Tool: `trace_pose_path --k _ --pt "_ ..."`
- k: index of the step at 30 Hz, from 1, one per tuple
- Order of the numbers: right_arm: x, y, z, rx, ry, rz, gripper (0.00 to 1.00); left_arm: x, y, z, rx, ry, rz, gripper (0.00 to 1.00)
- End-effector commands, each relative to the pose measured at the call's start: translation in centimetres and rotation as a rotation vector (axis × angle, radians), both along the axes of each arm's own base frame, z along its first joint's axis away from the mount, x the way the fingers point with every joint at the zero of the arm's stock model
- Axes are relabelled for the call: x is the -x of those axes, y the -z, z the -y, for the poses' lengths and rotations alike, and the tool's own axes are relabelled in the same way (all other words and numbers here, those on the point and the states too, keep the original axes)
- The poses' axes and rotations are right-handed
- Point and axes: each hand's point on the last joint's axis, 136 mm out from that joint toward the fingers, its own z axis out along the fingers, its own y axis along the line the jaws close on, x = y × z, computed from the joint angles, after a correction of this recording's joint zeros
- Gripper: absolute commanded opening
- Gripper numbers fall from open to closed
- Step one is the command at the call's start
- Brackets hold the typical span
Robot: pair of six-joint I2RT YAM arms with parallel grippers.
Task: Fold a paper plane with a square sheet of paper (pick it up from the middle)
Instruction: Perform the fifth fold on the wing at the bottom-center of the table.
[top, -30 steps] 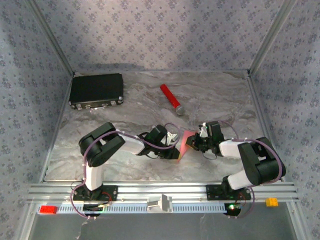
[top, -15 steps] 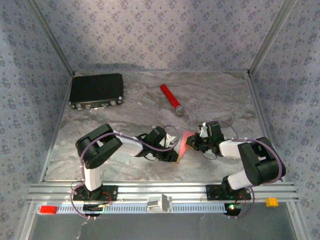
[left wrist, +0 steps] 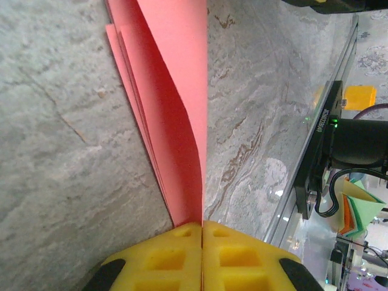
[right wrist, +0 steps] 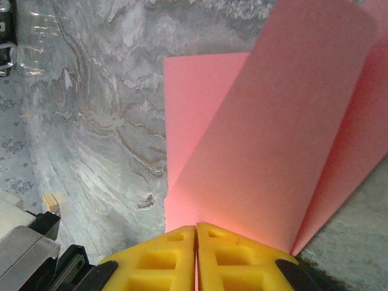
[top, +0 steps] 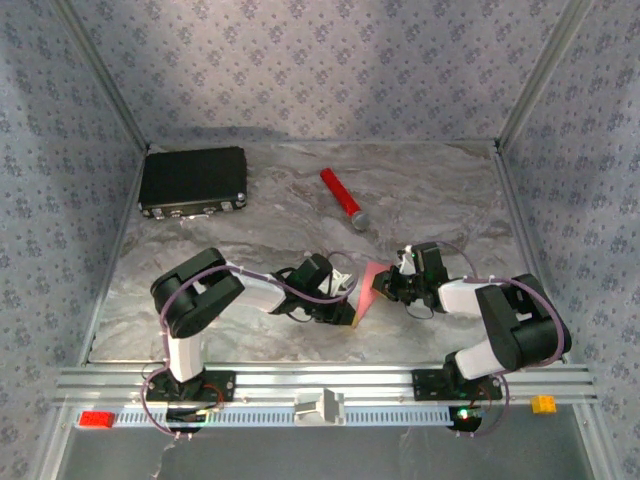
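From above, the grey-veined marble table (top: 430,200) stands inside walls (top: 300,70) papered in a blue-grey flower pattern. A black case (top: 193,181) lies at the far left, and a red cylinder with grey tip (top: 342,199) lies beyond the middle. The square sheet of paper (top: 372,285), already folded, is at front centre between my two arms. Its long axis runs near to far, leaning a little right at the far end. My left gripper (top: 348,305) meets its near left end and my right gripper (top: 388,288) its right side.

At my left wrist, my yellow pads (left wrist: 242,257) are pressed together, clamping the paper's edge. The sheet runs straight away from me over the marble, its layers showing on the left.

At my right wrist, my pads (right wrist: 242,260) are likewise clamped on the paper, which spreads away from them in two leaves. A small tan block (right wrist: 53,202) sits at the left.
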Motion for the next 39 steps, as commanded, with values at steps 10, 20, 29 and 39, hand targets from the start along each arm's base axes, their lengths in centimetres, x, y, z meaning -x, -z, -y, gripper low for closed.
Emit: trace_pose_path --k 10,20,29,39 --pt "1.0 2.6 2.0 0.1 0.042 -0.07 0.11 4.4 3.5 -3.6 -0.175 0.068 -0.13 0.09" --pt "0.9 2.5 1.9 0.1 0.043 -0.067 0.11 4.8 3.6 -4.0 -0.192 0.075 -0.133 0.09" --pt "0.9 2.5 1.9 0.095 0.043 -0.068 0.11 3.5 1.0 -3.6 -0.162 0.032 -0.056 0.23" --pt "0.9 2.4 1.8 0.091 0.041 -0.067 0.11 -1.3 -6.2 -1.7 -0.033 -0.077 0.122 0.14"
